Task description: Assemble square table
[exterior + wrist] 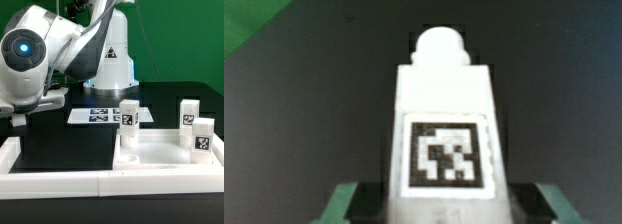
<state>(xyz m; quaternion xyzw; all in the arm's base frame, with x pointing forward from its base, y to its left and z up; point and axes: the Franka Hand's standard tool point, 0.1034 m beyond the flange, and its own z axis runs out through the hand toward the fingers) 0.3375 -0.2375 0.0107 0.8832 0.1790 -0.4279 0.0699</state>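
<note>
A green backdrop stands behind the black desk (60, 140). At the exterior view's right the square top (160, 156) lies against the white border bars (60, 182), with three tagged legs (128, 117) upright on it. In the wrist view, the claw (441, 200) holds a fourth leg (446, 130) between its fingers (345, 200). Its tag carries no readable writing. The marker board (100, 115) lies farther back.

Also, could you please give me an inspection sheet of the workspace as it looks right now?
Surface: black table, edged by white border bars.
Job's things: tabletop with three legs upright on it; fourth leg between the gripper's fingers.
Clutter: nothing seen.
Grippers: gripper appears shut on the fourth leg.
Cables: one along the robot arm; a thin one in front of the backdrop.
Surroundings: marker board; green backdrop.
</note>
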